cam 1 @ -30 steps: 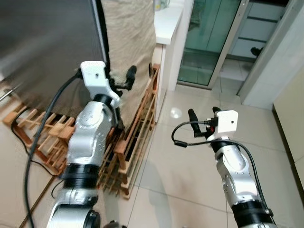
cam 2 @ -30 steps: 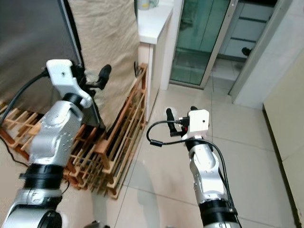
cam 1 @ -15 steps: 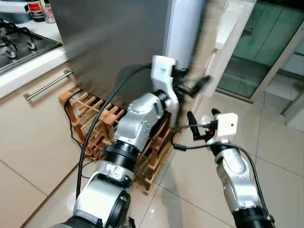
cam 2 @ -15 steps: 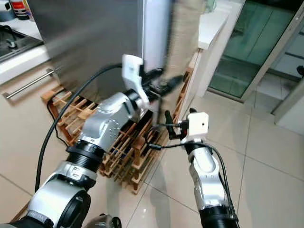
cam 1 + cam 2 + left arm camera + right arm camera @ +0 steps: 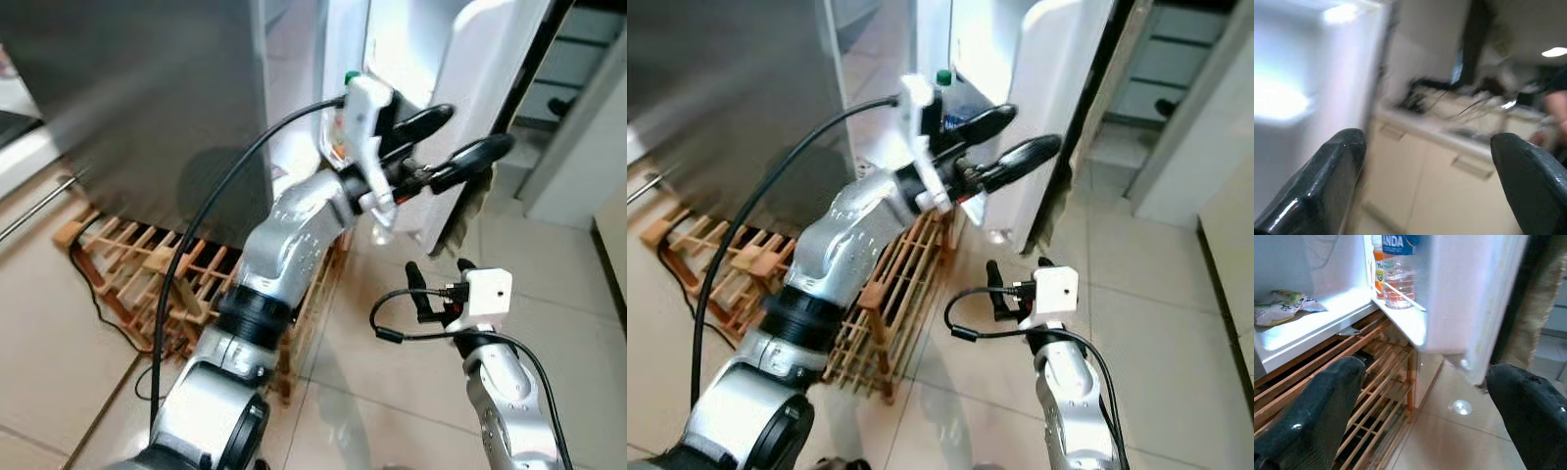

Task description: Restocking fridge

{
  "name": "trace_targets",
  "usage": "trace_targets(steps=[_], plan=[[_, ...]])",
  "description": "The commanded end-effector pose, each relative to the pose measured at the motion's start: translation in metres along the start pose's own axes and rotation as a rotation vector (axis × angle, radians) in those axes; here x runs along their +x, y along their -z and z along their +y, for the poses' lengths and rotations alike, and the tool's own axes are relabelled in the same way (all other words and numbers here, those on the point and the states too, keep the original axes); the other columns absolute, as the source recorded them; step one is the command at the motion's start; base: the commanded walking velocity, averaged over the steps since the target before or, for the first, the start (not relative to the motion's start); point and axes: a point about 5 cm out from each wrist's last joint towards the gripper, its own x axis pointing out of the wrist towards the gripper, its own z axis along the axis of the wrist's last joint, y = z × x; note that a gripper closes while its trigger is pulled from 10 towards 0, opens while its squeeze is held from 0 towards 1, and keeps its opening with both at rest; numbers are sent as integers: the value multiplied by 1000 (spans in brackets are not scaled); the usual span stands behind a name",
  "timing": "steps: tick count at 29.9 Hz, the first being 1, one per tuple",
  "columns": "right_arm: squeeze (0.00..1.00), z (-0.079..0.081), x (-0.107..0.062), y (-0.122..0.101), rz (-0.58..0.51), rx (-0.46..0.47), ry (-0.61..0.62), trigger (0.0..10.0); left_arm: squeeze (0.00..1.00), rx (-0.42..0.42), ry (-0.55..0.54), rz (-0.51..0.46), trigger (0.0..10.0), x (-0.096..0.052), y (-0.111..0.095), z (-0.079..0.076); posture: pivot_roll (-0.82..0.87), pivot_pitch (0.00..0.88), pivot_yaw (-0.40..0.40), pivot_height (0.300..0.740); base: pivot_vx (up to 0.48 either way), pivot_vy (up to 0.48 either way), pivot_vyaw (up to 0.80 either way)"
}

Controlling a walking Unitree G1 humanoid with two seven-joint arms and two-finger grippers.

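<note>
The white fridge door [image 5: 470,88] stands swung open, its bright interior showing beside the grey steel fridge front [image 5: 147,108]. The left tool [image 5: 460,137] is raised at the door's inner face, its two black fingers spread apart with nothing between them. The right tool [image 5: 436,284] hangs lower and nearer, over the pale tiled floor [image 5: 568,323], fingers also apart and empty. In the door's shelf stand a clear plastic bottle with a blue label [image 5: 1398,271] and an orange-labelled bottle [image 5: 1377,269] just beside it. A crumpled green and white packet [image 5: 1281,308] lies on a white fridge shelf. A slatted wooden rack [image 5: 127,274] sits on the floor below the fridge.
</note>
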Motion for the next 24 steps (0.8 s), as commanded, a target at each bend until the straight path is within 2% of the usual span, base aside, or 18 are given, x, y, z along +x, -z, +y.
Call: trace_targets(steps=[1,2,4,6,8,9,10,11,13,14,16,17,18,19,20,21,22,24], plan=[[0,-2,7,-6,-14,5,-6,10000,0,38,-111,-11,10000,-34,-13,23,-187,0,-8,740,0,0,0],[0,-2,12,-8,-18,3,-16,10000,0,66,-169,13,10000,-62,-16,36,-162,0,-19,740,0,0,0],[0,-1,19,-10,-23,1,-28,10000,0,115,-225,63,10000,-101,-20,45,-140,0,-31,740,0,0,0],[0,-1,30,-14,-26,19,-36,10000,0,149,-182,134,10000,-140,-24,36,-104,0,-51,740,0,0,0],[0,0,40,-19,-27,42,-44,10000,0,158,-150,172,10000,-163,-26,23,-74,0,-67,740,0,0,0],[0,0,40,-19,-27,42,-44,10000,0,158,-150,172,10000,-163,-26,23,-74,0,-67,740,0,0,0],[0,2,48,-23,-31,43,-56,10000,0,159,-266,174,10000,-175,-24,27,-58,0,-73,740,0,0,744],[0,3,51,-24,-33,40,-62,10000,0,157,-325,168,10000,-179,-22,31,-58,0,-73,740,0,0,744],[0,4,53,-25,-35,39,-65,10000,0,154,-367,160,10000,-180,-21,32,-49,0,-76,740,0,0,741],[0,8,57,-25,-37,48,-68,10000,0,125,-484,75,10000,-178,-20,35,-48,0,-75,740,0,0,725],[0,14,60,-25,-37,60,-77,10000,0,56,-684,-28,10000,-175,-14,46,-48,0,-71,740,0,0,709],[0,17,61,-25,-38,68,-82,10000,0,36,-767,-59,10000,-174,-9,48,-52,0,-65,740,0,0,706],[0,17,61,-25,-38,68,-82,10000,0,36,-767,-59,10000,-174,-9,48,-52,0,-65,740,0,0,706],[0,20,63,-25,-39,72,-88,10000,0,33,-855,-71,10000,-173,-4,51,-54,0,-63,740,0,0,706],[0,24,64,-25,-43,87,-96,10000,0,87,-975,-16,10000,-171,8,51,-58,0,-58,740,0,0,688],[0,24,64,-25,-43,87,-96,10000,0,87,-975,-16,10000,-171,8,51,-58,0,-58,740,0,0,688],[0,25,64,-23,-37,98,-94,10000,0,221,-1014,83,10000,-169,14,50,-59,0,-56,740,0,0,681],[0,23,61,-17,-19,119,-75,10000,0,380,-1067,196,10000,-169,18,53,-69,0,-48,740,0,0,678]])
